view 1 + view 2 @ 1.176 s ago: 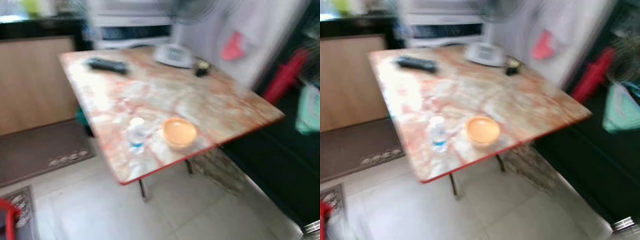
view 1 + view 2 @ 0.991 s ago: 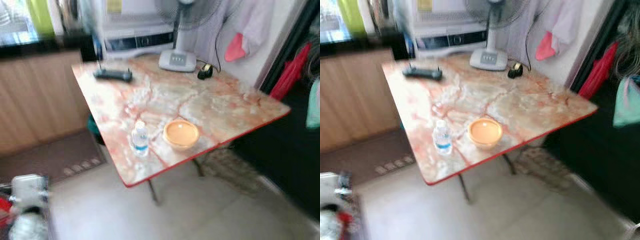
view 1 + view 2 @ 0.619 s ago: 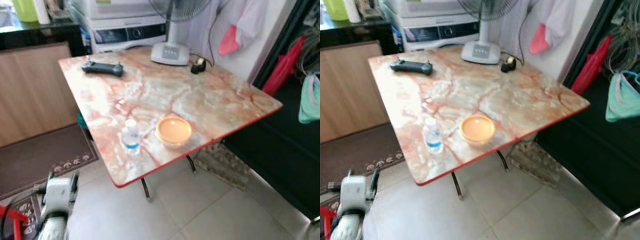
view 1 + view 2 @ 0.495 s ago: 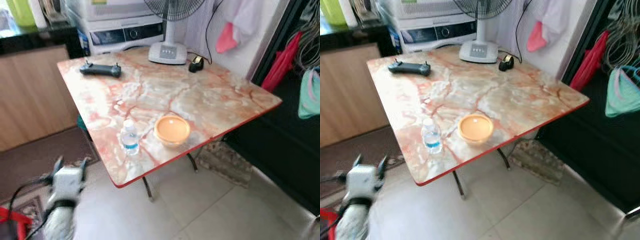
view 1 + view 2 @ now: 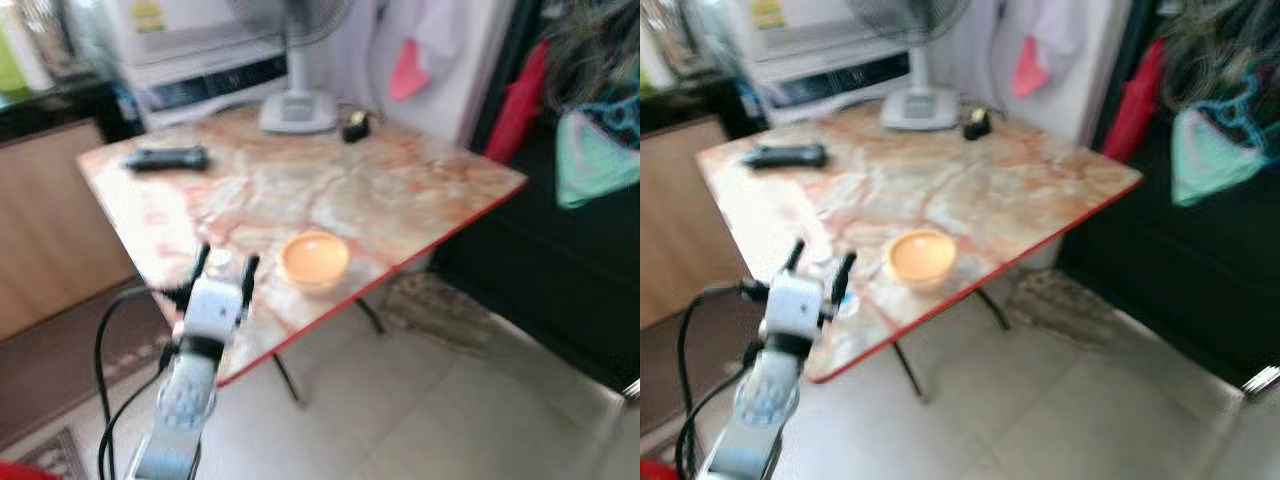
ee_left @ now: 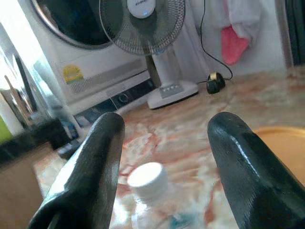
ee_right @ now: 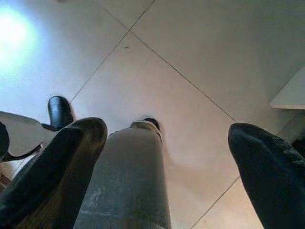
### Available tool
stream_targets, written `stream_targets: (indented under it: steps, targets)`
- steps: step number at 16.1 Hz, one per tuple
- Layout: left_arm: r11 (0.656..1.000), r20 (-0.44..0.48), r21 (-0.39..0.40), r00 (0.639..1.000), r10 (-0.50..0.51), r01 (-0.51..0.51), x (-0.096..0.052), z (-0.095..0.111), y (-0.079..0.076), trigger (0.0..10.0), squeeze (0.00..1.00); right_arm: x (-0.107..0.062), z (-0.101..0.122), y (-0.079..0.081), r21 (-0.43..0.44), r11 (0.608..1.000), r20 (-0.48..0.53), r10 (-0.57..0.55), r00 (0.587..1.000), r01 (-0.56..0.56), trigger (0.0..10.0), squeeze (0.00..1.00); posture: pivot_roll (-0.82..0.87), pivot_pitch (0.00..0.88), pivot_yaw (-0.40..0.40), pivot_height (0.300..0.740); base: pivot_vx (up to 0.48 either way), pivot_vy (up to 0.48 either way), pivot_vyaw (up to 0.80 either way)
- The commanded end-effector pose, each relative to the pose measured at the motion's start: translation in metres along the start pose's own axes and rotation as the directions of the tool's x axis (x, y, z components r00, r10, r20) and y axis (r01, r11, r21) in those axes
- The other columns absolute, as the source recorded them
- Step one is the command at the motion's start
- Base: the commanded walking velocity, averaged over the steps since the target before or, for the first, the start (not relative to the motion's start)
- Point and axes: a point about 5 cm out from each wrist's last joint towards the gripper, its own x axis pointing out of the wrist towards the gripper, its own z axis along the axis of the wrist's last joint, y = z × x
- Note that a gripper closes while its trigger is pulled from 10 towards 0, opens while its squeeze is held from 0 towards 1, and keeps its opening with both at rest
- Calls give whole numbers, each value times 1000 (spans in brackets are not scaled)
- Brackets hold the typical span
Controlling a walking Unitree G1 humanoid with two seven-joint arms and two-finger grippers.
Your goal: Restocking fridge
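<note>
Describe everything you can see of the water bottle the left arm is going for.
The water bottle is small, of clear plastic with a white screw cap, and there is a hint of a blue label lower down. It stands upright on the marbled table near its front edge, beside the orange bowl. The left tool is open, with one black finger on each side of the cap, not yet touching it. In the head views the tool hides most of the bottle.

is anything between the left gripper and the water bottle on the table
Nothing visible. The left gripper is open and lined up on the water bottle, whose white cap sits in the gap between its fingers. The orange bowl stands off to the side on the table, outside that line.
</note>
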Motion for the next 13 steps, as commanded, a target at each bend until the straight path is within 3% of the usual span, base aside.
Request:
stream_targets:
  steps: [1,2,5,9,10,13]
  targets:
    - [998,-14,-46,999,44,-44,2,3,5,10000,0,0,-7,4,-4,1000,-32,7,999,-7,10000,0,161,0,-53,740,0,0,0]
    - [996,-3,-83,1000,24,-24,5,13,3,10000,0,0,-6,8,-16,1000,-26,25,999,-25,10000,0,163,0,-58,740,0,0,0]
    - [993,-43,-109,998,46,-50,4,13,6,10000,0,0,-5,10,-21,999,-12,33,999,-33,10000,0,152,0,-62,740,0,0,0]
    - [994,-38,-86,997,66,-69,13,22,14,10000,0,-1,1,-5,-34,999,9,-1,1000,1,10000,0,219,0,-45,740,0,0,0]
    - [995,-30,-73,997,65,-67,16,24,17,10000,0,-2,2,-12,-4,1000,20,-20,1000,20,10000,0,217,0,-43,740,0,0,0]
    - [993,-32,-69,995,97,-99,14,25,29,10000,0,-3,1,-20,-17,1000,24,-13,1000,13,10000,0,185,0,-62,740,0,0,0]
